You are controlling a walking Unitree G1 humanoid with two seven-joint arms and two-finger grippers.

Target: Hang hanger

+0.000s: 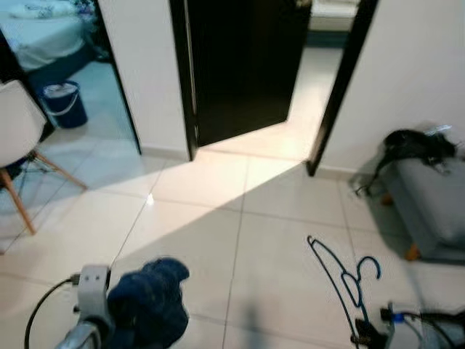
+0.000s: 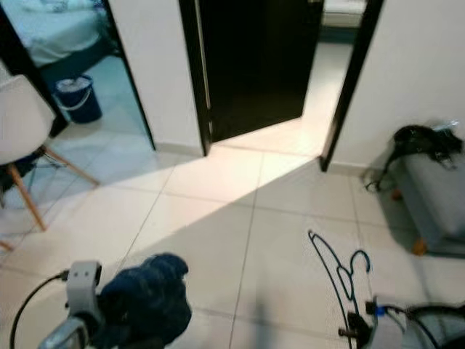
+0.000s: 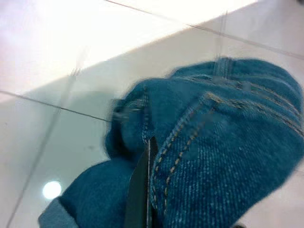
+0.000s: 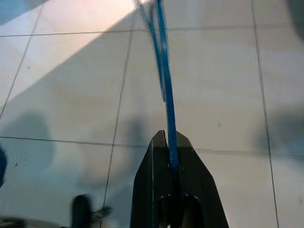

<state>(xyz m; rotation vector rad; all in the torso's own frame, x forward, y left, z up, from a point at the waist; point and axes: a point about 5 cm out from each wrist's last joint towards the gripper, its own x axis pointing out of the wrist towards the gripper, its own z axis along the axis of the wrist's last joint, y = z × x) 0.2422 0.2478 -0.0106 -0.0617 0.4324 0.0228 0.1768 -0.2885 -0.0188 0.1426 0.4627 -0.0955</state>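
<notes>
A thin blue wire hanger (image 1: 341,280) sticks up from my right gripper (image 1: 361,336) at the lower right, hook curling to the right. In the right wrist view the fingers (image 4: 156,161) are pinched together on the hanger's blue wire (image 4: 164,80). At the lower left my left gripper (image 1: 134,320) is buried in a bundle of blue jeans (image 1: 152,298). In the left wrist view one black finger (image 3: 138,190) lies pressed into the denim (image 3: 223,142), shut on it.
White tiled floor (image 1: 240,218) stretches ahead to a dark open door (image 1: 247,65) and a lit passage. A white chair (image 1: 14,131) and a blue bucket (image 1: 64,104) stand at the left. A grey seat (image 1: 432,203) with dark clothing on it is at the right.
</notes>
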